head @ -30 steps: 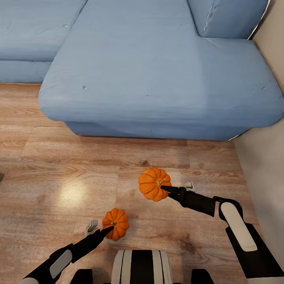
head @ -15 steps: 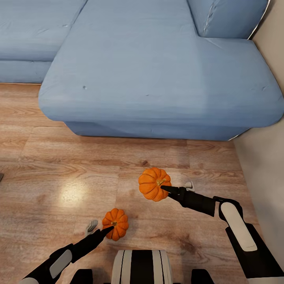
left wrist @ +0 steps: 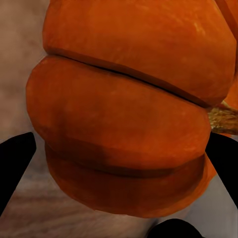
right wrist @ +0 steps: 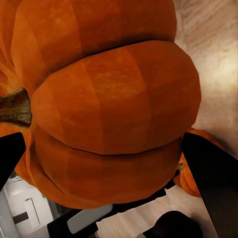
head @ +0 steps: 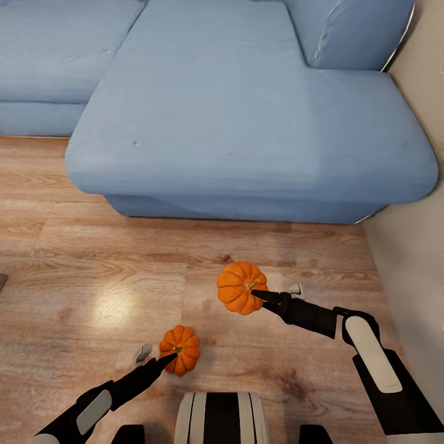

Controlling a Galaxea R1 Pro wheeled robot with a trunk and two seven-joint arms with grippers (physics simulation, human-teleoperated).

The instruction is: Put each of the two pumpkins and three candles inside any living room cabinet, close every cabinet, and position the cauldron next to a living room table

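Orange, ribbed, one pumpkin in left gripper [head: 179, 351] is seen low in the head view, pinched at the tip of the left gripper [head: 168, 357], just above the wood floor [head: 80, 271] and close to the robot's trunk [head: 220, 418]. A second pumpkin in right gripper [head: 241, 287] is held higher and further forward, clamped by the right gripper [head: 259, 295], with one dark finger laid across its stem side. The two pumpkins are kept well apart, the right one nearer the blue sofa [head: 246, 117], whose wide chaise seat spans the upper half; a beige wall [head: 413, 246] is seen at the robot's right. In the left wrist view, the pumpkin in left gripper [left wrist: 124, 109] is shown very close, its ribs running across, a tan stem stub visible at one edge; black left fingertips [left wrist: 15, 163] are pressed against both of its sides, so that gripper is closed on it, with blurred floor behind. In the right wrist view, the pumpkin in right gripper [right wrist: 109, 109] is likewise pinched between black right fingertips [right wrist: 208, 168] on either side, its brown stem at the picture's edge. Beyond it, part of the other pumpkin [right wrist: 191, 178], the left arm and floor are partly seen.
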